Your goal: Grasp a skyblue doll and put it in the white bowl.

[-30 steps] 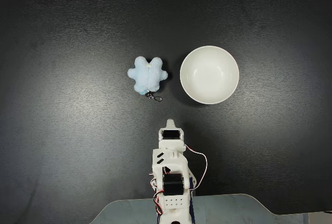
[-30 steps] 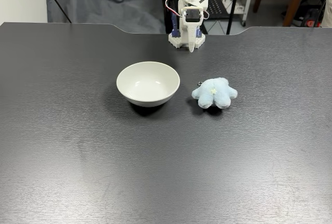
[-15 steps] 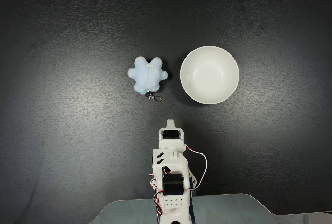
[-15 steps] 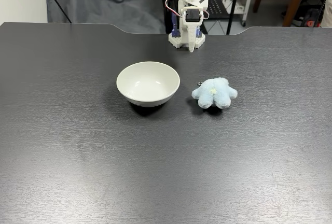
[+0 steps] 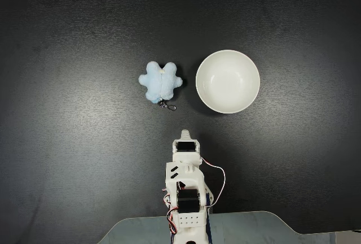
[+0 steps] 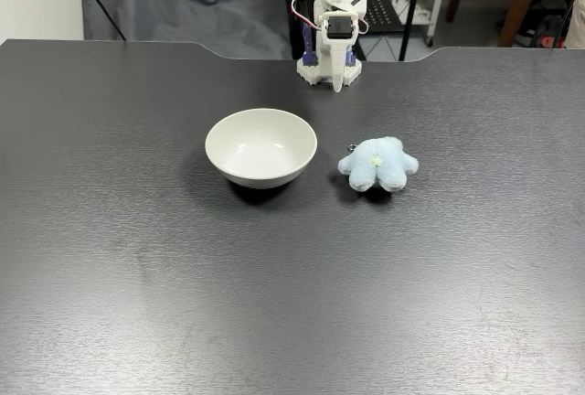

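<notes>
The skyblue doll [image 5: 161,82] [image 6: 377,164] lies flat on the black table, a fluffy pale-blue plush with rounded lobes. Its small metal clasp [image 5: 167,106] points toward the arm. Just beside it stands the white bowl [image 5: 228,83] [image 6: 260,171], upright, with nothing inside and a narrow gap between the two. The white arm is folded over its base at the table's edge. My gripper [image 5: 184,133] [image 6: 337,84] points down at the table, its fingers together and holding nothing, well short of the doll and the bowl.
The arm's base [image 6: 322,68] sits at a cut-out in the table edge [image 5: 192,221]. Behind the table in a fixed view hang a grey cloth [image 6: 174,6], stand legs and cables. Wide bare black tabletop [image 6: 274,304] surrounds the doll and bowl.
</notes>
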Tool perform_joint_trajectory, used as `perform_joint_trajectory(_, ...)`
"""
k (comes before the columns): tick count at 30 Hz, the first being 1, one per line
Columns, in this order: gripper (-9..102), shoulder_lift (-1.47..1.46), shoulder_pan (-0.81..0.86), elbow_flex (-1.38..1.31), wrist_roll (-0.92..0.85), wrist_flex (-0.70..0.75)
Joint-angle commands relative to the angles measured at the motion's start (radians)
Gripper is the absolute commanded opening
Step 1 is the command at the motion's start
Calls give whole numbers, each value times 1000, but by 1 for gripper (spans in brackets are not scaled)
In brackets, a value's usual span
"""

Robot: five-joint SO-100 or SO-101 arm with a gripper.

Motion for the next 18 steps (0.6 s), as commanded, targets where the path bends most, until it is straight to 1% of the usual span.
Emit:
perform_joint_trajectory(1, -1, 5, 2, -9, 6, -17)
perform_joint_trajectory(6, -1, 5, 2, -91, 2, -18)
perform_joint_trajectory(18, -1, -2, 0, -723, 3, 0)
